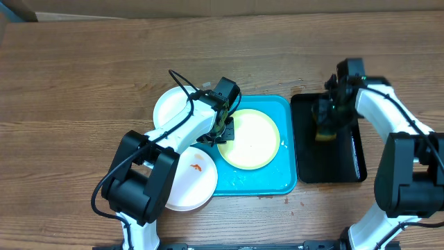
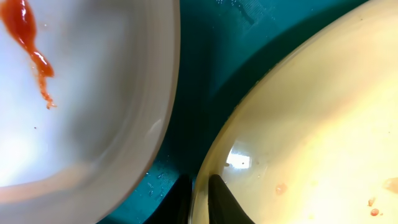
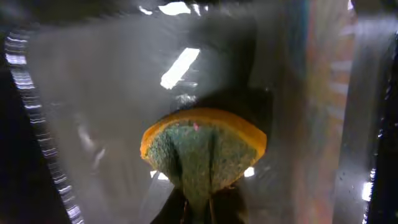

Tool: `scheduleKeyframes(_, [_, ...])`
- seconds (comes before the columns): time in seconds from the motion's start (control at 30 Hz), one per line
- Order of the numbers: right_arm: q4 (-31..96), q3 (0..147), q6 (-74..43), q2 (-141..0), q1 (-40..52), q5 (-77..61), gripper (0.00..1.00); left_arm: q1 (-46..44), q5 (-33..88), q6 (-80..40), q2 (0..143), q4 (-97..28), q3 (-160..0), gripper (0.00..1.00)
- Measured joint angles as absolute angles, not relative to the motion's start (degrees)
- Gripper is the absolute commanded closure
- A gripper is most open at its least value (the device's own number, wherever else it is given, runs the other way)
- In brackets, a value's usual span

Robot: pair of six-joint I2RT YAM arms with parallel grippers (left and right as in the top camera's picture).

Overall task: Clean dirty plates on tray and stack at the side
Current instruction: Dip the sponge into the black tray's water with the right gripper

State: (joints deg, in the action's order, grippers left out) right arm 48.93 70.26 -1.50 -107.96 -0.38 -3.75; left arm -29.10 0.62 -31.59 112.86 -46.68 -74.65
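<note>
A pale yellow-green plate lies on the turquoise tray. My left gripper is shut on its left rim; the left wrist view shows the fingers pinching the rim of this plate, with faint orange specks on it. A white plate with an orange-red smear lies at the tray's front left corner, also in the left wrist view. Another white plate lies left of the tray. My right gripper is shut on a green and orange sponge over the black tray.
The narrow black tray stands right of the turquoise tray and looks wet. The turquoise tray shows water droplets near its front edge. Bare wooden table surrounds everything.
</note>
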Motion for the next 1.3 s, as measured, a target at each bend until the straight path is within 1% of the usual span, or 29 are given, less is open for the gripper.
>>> scheduleKeyframes(0.03, [47.66, 69.08, -1.74, -107.96, -0.38, -3.31, 0.94, -29.1, 0.6, -31.59, 112.86, -46.68, -74.65, 0.87])
scheduleKeyframes(0.07, [45.87, 67.64, -2.04, -107.96, -0.38, -2.68, 0.88, -29.1, 0.62, -31.62, 112.86, -46.65, -74.65, 0.87])
scheduleKeyframes(0.13, [44.29, 66.59, -2.33, -107.96, -0.38, -2.33, 0.73, -29.1, 0.6, -31.62, 112.86, -46.65, -74.65, 0.86])
scheduleKeyframes(0.2, [42.41, 65.84, -2.85, -107.96, -0.38, -2.04, 0.66, -29.1, 0.6, -31.62, 112.86, -46.63, -74.63, 0.85])
scheduleKeyframes(0.23, [41.69, 65.6, -2.79, -107.85, -0.38, -1.98, 0.67, -29.1, 0.62, -31.59, 112.86, -46.63, -74.61, 0.85])
scheduleKeyframes(0.27, [41.12, 65.47, -2.68, -107.83, -0.34, -1.87, 0.77, -29.1, 0.62, -31.62, 112.88, -46.63, -74.61, 0.85])
scheduleKeyframes(0.3, [40.8, 65.41, -2.63, -107.79, -0.34, -1.65, 0.9, -29.1, 0.6, -31.62, 112.88, -46.63, -74.61, 0.85])
scheduleKeyframes(0.33, [40.45, 65.28, -2.52, -107.79, -0.34, -1.41, 0.96, -29.1, 0.62, -31.62, 112.9, -46.61, -74.61, 0.85])
scheduleKeyframes(0.43, [40.86, 65.49, -3.03, -107.77, -0.34, -1.1, 0.96, -29.1, 0.62, -31.62, 112.9, -46.61, -74.61, 0.85])
scheduleKeyframes(0.47, [42.09, 65.91, -2.94, -107.77, -0.34, -1.04, 0.91, -29.1, 0.6, -31.59, 112.9, -46.61, -74.61, 0.85])
scheduleKeyframes(0.5, [43.42, 66.41, -3.18, -107.79, -0.34, -0.99, 0.67, -29.1, 0.6, -31.62, 112.9, -46.61, -74.61, 0.85])
scheduleKeyframes(0.53, [44.47, 66.74, -3.46, -107.79, -0.34, -0.99, 0.51, -29.1, 0.62, -31.62, 112.9, -46.57, -74.61, 0.85])
scheduleKeyframes(0.57, [45.25, 67.0, -3.07, -107.79, -0.34, -0.95, 0.44, -29.1, 0.6, -31.62, 112.9, -46.57, -74.61, 0.85])
scheduleKeyframes(0.63, [45.8, 67.33, -2.81, -107.79, -0.34, -0.8, 0.4, -29.1, 0.62, -31.62, 112.9, -46.46, -74.61, 0.85])
scheduleKeyframes(0.73, [45.71, 67.37, -2.98, -107.79, -0.34, -0.62, 0.38, -29.1, 0.62, -31.62, 112.9, -46.44, -74.61, 0.84])
scheduleKeyframes(0.8, [45.01, 67.33, -2.98, -107.79, -0.34, -0.6, 0.39, -29.1, 0.62, -31.59, 112.9, -46.44, -74.61, 0.84])
scheduleKeyframes(0.83, [44.62, 67.2, -2.98, -107.79, -0.34, -0.58, 0.42, -29.1, 0.62, -31.62, 112.9, -46.44, -74.61, 0.84])
scheduleKeyframes(0.87, [43.44, 66.7, -2.92, -107.79, -0.34, -0.62, 0.5, -29.1, 0.62, -31.62, 112.9, -46.44, -74.61, 0.84])
scheduleKeyframes(0.9, [42.81, 66.3, -2.94, -107.79, -0.34, -0.58, 0.72, -29.1, 0.62, -31.62, 112.9, -46.44, -74.61, 0.84])
scheduleKeyframes(0.93, [41.98, 65.71, -2.94, -107.79, -0.34, -0.25, 0.96, -29.1, 0.62, -31.62, 112.9, -46.44, -74.61, 0.84])
scheduleKeyframes(1.1, [42.35, 65.41, -2.98, -107.61, -0.36, 0.21, 0.96, -29.1, 0.62, -31.62, 112.92, -46.44, -74.61, 0.84])
scheduleKeyframes(1.2, [47.11, 67.02, -2.98, -107.63, -0.36, 0.16, 0.96, -29.1, 0.62, -31.62, 112.92, -46.41, -74.61, 0.84])
scheduleKeyframes(1.3, [52.82, 70.65, -2.98, -107.77, -0.36, 0.16, 0.93, -29.1, 0.6, -31.62, 112.95, -46.39, -74.61, 0.83])
